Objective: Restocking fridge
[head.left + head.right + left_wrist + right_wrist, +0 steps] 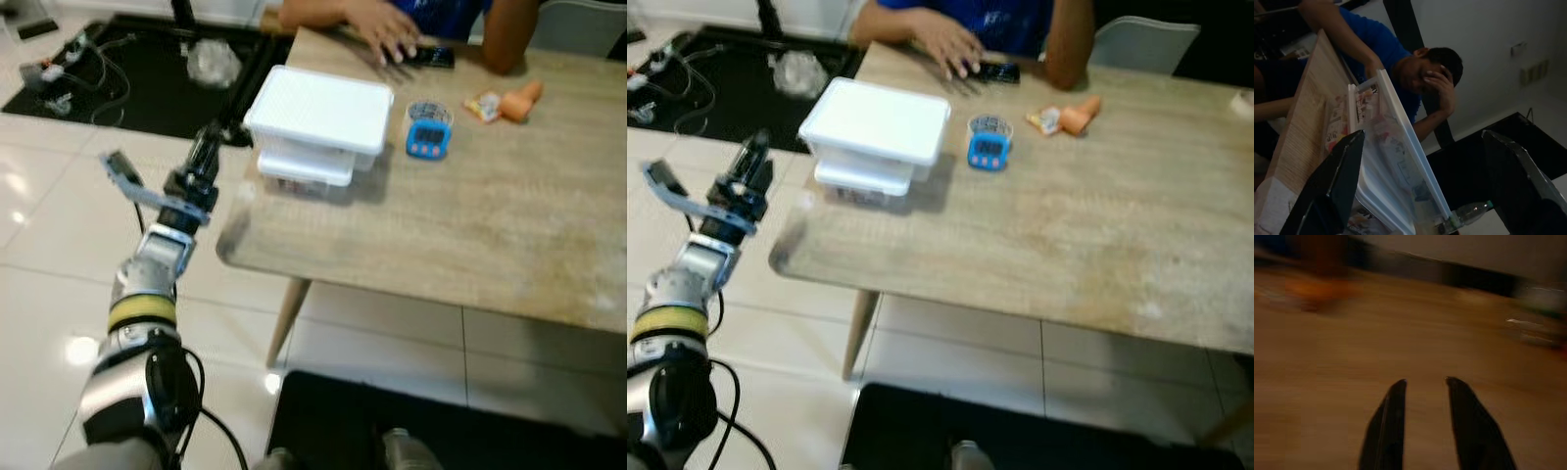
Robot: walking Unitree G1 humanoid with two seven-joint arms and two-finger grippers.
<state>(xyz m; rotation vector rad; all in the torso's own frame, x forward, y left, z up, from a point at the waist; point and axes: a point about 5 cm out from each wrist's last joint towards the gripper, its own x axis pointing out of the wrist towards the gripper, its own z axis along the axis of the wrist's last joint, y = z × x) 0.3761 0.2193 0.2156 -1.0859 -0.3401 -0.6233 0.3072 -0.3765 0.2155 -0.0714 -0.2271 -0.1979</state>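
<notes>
The left gripper (208, 145) is raised at the left centre of the left eye view, just off the table's near-left corner and level with the stacked boxes. In the left wrist view its two black fingers (1332, 186) stand spread wide, with nothing between them; the boxes lie ahead of the gap, not yet touched.

The boxes (318, 122) sit in the upper centre of the left eye view, near the left edge of the wooden table (490, 235). They are clear plastic with white lids, one stacked on the other. Printed packets are visible through the walls in the left wrist view, but the print is too dim and small to read.

Just right of the boxes stands a small blue timer (428, 137) with a grey display; its digits cannot be made out. Further right lies an orange item (514, 103) beside a small wrapper.

At the top of the frame a person in a blue shirt leans on the table, one hand (387, 39) resting next to a black phone (431, 56).

A black mat (137, 78) with cables covers the floor in the upper left.

The right gripper (1422, 384) shows in the right wrist view over blurred wooden table surface, its fingers slightly parted and holding nothing.
</notes>
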